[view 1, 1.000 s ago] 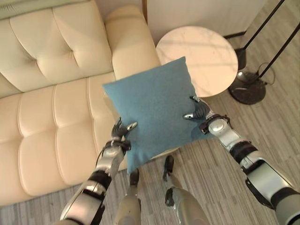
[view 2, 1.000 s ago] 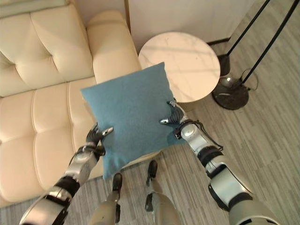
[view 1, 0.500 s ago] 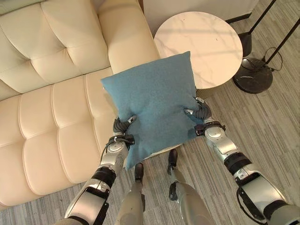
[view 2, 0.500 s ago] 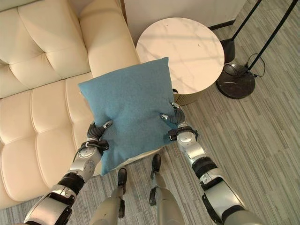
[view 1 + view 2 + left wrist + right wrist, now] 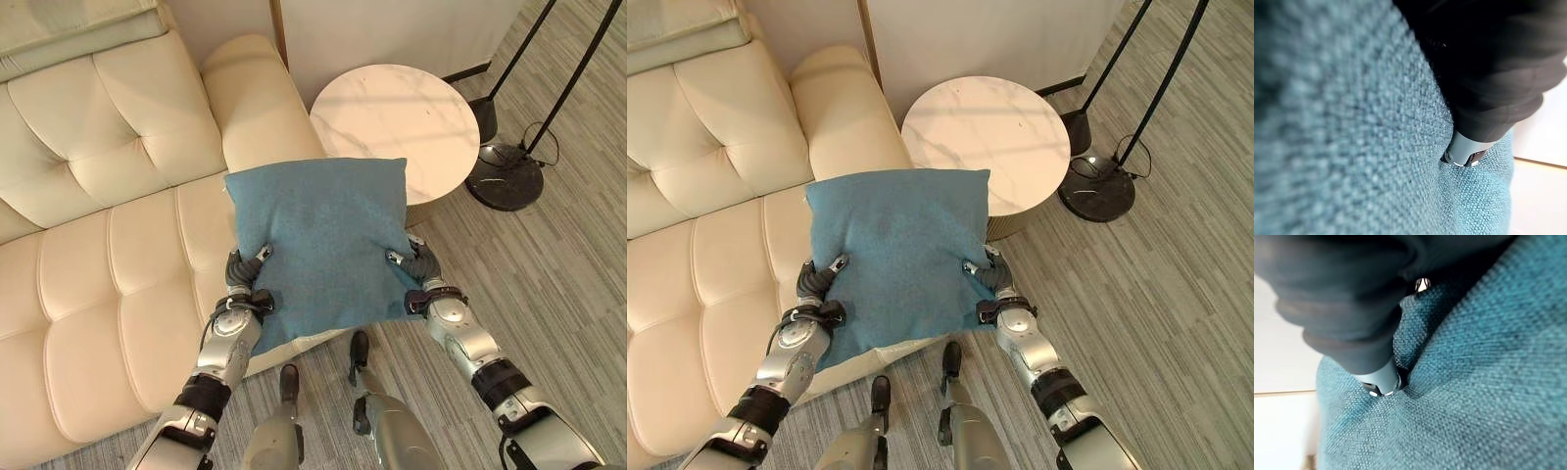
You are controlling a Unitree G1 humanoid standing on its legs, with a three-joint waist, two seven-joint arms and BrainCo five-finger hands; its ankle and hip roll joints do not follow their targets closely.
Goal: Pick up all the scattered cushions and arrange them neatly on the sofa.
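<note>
Blue cushion (image 5: 318,245) held up flat in mid-frame, square face toward the camera, top edge level, pinched by both hands at its two lower side edges

- Left hand (image 5: 245,275) at lower left of the cushion: thumb over the front face, fingers curled behind, clamped on the cloth. Its wrist view shows a finger pressed into the teal weave
- Right hand (image 5: 418,264) at lower right of the cushion: same pinch, thumb on the front, fabric puckered round a fingertip in its wrist view
- The two grips sit at about equal height, so neither arm is plainly nearer the target

Key relation: the cream sofa (image 5: 108,225) lies to the left and upper left of the frame. The cushion hangs over the sofa's right end, its left half above the seat by the armrest (image 5: 255,103), its right half out toward the round marble table (image 5: 397,122) and the grey floor (image 5: 549,284). Seat and backrest lie away from the hands, up and left

Judgement: the carry calls for a shift leftward and forward before lowering, else the right side may come down off the seat edge. Floor lamp base (image 5: 503,176) stands well right, out of the way
</note>
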